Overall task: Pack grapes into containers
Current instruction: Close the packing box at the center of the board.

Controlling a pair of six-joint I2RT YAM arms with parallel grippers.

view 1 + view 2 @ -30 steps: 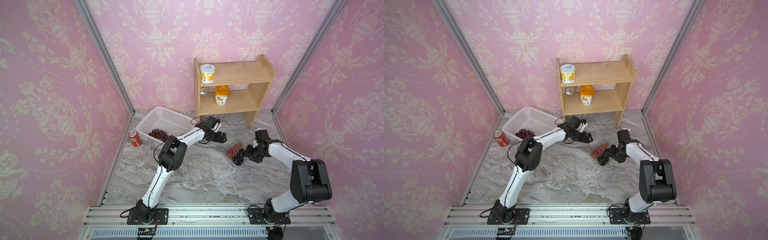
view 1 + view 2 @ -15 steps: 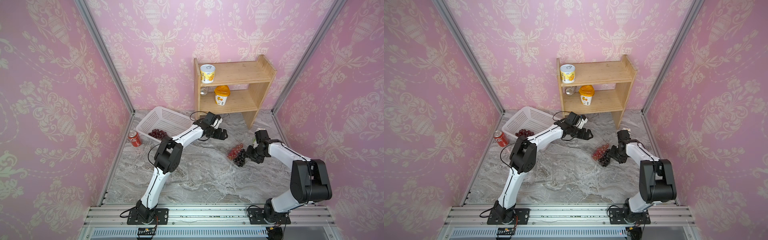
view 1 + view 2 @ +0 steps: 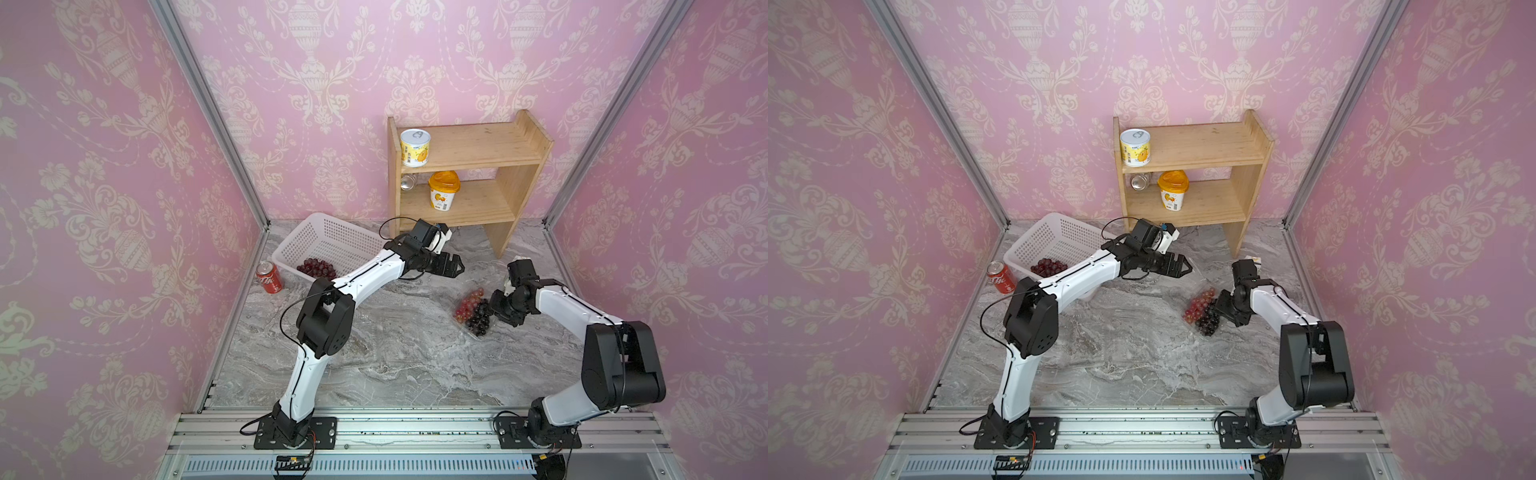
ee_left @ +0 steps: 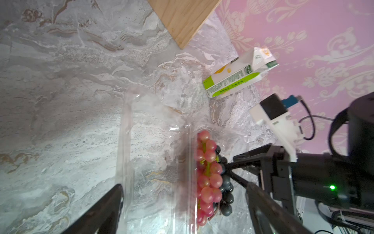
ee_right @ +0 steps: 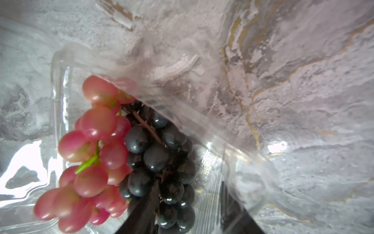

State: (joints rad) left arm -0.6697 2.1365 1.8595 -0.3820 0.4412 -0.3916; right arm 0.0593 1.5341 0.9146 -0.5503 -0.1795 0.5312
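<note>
Top views: left gripper (image 3: 455,266) is seen wide open, empty, above the table's (image 3: 395,353) far middle. Right gripper (image 3: 494,305) is placed at pink and black grapes (image 3: 473,311) in a clear container (image 3: 466,328) right of the table's middle. Dark-red grapes (image 3: 318,268) are seen in the basket (image 3: 332,237), far-left corner.
Left wrist: lid (image 4: 125,141) is laid open beside the bunches.
Right wrist: jaws are parted about halfway around black grapes; whether anything is gripped cannot be told.

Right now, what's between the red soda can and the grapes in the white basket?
The basket's perforated white wall; the can stands outside it, the grapes inside, in both top views.
</note>
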